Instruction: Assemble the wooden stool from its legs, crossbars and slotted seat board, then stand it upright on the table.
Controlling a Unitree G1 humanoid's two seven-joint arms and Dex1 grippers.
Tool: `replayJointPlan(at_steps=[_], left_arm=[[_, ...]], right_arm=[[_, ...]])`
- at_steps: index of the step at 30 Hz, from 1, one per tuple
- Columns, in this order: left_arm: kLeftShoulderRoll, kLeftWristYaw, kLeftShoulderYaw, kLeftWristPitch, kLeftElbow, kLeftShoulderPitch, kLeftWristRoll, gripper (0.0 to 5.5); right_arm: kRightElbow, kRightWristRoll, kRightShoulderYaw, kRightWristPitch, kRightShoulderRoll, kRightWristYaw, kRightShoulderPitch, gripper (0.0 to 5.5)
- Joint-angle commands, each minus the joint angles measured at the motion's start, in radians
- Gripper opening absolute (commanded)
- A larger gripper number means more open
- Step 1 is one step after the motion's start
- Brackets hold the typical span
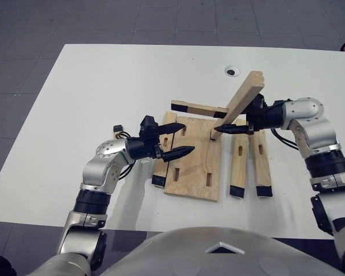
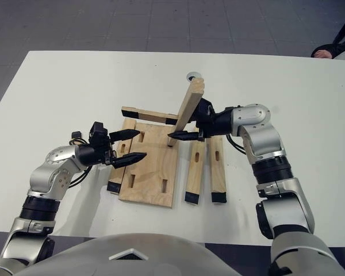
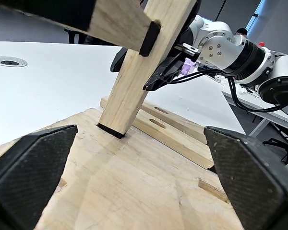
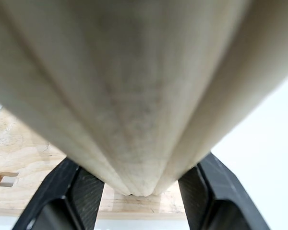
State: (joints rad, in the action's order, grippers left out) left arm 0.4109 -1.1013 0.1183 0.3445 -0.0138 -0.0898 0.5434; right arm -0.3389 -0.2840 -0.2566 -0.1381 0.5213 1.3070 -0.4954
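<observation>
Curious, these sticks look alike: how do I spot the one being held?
On the table lies a seat board. From its far right corner a leg rises in the right gripper. It alone tilts upward; neighbouring legs lie flat.

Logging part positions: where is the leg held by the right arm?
In the head views, the leg stands tilted in the right pincer, its lower end at the far right slot of the seat board.

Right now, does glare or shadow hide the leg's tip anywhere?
Left eye view: even light, no glare on the table, soft shadows. Left wrist view: the leg tip at the seat board is well lit. Right wrist view: the leg's own shaded face hides it.
</observation>
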Motion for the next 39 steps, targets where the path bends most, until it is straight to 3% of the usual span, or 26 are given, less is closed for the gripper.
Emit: replayJointPlan(at_steps=[1, 11, 20, 27, 39], left_arm=[[-0.001, 0.011, -0.004, 0.004, 0.011, -0.004, -0.009, 4.89], [0.001, 0.015, -0.007, 0.014, 0.018, -0.001, -0.005, 4.89], [-0.004, 0.02, -0.009, 0.018, 0.011, -0.007, -0.004, 4.89], [-0.003, 0.014, -0.012, 0.016, 0.002, -0.008, -0.006, 4.89], [0.0, 0.014, -0.015, 0.013, 0.001, -0.005, -0.008, 4.89]], right_arm=[[-0.242, 0.133, -0.076, 0.068, -0.023, -0.028, 0.045, 2.05], [-0.501, 0.204, -0.131, 0.262, -0.063, -0.044, 0.033, 2.05], [-0.352, 0.112, -0.147, 0.246, 0.028, 0.212, 0.107, 2.05], [-0.317, 0.081, -0.137, 0.235, 0.101, 0.29, 0.119, 2.05], [-0.296, 0.1, -0.117, 0.272, 0.115, 0.201, 0.114, 2.05]])
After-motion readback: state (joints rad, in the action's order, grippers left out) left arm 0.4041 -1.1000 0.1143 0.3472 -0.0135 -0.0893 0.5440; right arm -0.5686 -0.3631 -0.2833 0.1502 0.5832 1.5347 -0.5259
